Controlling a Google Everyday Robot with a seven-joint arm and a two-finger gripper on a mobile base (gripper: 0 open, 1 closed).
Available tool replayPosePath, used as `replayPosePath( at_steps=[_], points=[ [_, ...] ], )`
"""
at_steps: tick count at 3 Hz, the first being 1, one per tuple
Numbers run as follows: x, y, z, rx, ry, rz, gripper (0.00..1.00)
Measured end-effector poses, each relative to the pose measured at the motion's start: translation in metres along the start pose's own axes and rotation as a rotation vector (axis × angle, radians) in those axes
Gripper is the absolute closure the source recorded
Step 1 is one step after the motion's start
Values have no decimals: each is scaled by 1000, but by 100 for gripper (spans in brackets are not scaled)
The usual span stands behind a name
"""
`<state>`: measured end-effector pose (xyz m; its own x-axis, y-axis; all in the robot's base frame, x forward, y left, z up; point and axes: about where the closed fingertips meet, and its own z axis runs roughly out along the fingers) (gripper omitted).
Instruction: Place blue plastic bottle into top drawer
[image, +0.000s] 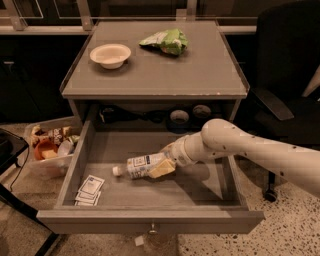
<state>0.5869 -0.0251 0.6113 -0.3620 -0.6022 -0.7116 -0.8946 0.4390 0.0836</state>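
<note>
The blue plastic bottle (141, 165), clear with a white cap and a white-bluish label, lies tilted inside the open top drawer (200, 187), cap pointing left and low over the drawer floor. My gripper (164, 164) reaches in from the right on a white arm and is opening at the bottle's base end. A yellowish finger (162, 171) shows under the bottle. The drawer is pulled fully out, its front panel and small metal knob (152, 230) nearest the camera.
Small white packets (89, 190) lie in the drawer's front left corner. On the grey table (155, 75) stand a cream bowl (110, 54) and a green snack bag (167, 41). A clear bin of snacks (50, 147) sits on the floor at left, a black chair (285, 75) at right.
</note>
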Motion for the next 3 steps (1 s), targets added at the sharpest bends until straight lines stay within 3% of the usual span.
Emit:
replayPosePath(
  at_steps=[1, 2, 3],
  points=[
    [2, 2, 2, 8, -10, 9, 11],
    [-7, 6, -4, 16, -43, -6, 0],
    [-7, 6, -4, 16, -46, -8, 0]
  ],
)
